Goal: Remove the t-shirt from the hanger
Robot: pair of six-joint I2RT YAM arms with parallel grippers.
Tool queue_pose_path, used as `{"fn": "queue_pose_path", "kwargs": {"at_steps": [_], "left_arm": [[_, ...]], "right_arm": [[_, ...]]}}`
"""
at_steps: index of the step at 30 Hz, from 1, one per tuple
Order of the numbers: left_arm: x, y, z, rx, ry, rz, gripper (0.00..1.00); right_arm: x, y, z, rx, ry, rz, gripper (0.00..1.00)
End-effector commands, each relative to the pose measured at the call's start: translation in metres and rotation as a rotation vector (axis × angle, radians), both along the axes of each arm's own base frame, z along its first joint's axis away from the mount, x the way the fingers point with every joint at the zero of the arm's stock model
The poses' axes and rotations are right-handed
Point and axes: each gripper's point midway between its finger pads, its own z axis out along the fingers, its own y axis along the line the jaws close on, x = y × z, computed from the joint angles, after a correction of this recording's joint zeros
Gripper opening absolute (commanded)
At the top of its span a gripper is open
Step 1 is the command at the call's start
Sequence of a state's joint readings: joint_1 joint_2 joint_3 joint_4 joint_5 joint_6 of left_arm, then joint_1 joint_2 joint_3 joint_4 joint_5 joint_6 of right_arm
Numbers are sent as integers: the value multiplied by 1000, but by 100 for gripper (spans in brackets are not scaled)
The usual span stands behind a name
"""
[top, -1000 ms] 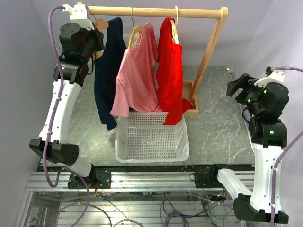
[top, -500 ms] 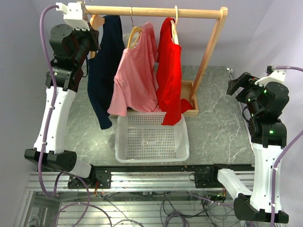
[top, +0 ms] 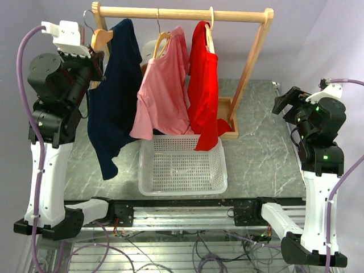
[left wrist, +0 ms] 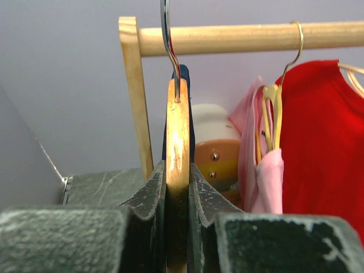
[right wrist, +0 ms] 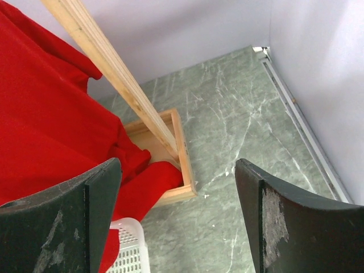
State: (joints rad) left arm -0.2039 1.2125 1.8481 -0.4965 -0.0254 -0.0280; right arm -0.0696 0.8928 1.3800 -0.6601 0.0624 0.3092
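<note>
A navy t-shirt (top: 111,96) hangs on a wooden hanger (top: 101,38) with a metal hook. My left gripper (top: 94,57) is shut on the hanger's arm and holds it just below and in front of the rail's left end, with the hook beside the post. In the left wrist view both fingers clamp the hanger (left wrist: 177,131) edge-on at my left gripper (left wrist: 177,170), and a sliver of the navy shirt (left wrist: 186,73) shows behind it. My right gripper (top: 282,103) is open and empty at the far right, above the table (right wrist: 176,170).
A pink shirt (top: 162,91) and a red shirt (top: 203,79) hang on the wooden rail (top: 182,12). A white basket (top: 182,170) stands below them. The rack's slanted brace (top: 250,68) and wooden base frame (top: 230,119) stand right of centre.
My left arm has swung left and nearer with the hanger, carrying the navy shirt away from the pink one and toward the rail's left end. The right arm has not moved.
</note>
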Motion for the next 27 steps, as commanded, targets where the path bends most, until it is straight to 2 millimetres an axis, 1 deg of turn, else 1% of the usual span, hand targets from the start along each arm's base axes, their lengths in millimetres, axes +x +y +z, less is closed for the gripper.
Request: {"fn": "queue_pose_path", "kwargs": {"at_steps": [1,5,6,8,9,12,16,20,22,24,26,27], "left_arm": [[-28,10,11,15,-34,21,7],[-59,20,21,28,-29,38,7],[-65,22,24,29,-29,41,7],[-80,24,32,28,-37,38,7],[-89,25,35,26,-42,34,7],[-109,25,47,11,-68,12,7],[-142,21,77,-36,-154,-47,7],[-172,6,103,-78,-223,-162,7],[-178,-3,105,-89,-224,-217,7],[-180,-17,101,-90,-202,-297,7],[-175,-34,89,-82,-148,-388,7],[-175,-46,81,-74,-114,-459,7]], "right_arm": [[-5,-4,-8,-17,38,-25,81],[-7,-2,-18,-15,73,-12,82],[-7,-1,-20,-13,79,-7,85],[-7,-1,-26,-12,99,-7,97],[-8,-2,-30,-10,121,-15,99],[-7,-7,-44,-6,186,-42,100],[-9,-8,-53,4,233,-53,100],[-11,-6,-54,23,238,-53,100],[-13,-5,-51,23,231,-47,100],[-12,-2,-50,22,230,-31,100],[-10,4,-46,28,220,7,100],[-8,8,-41,32,206,29,100]]}}
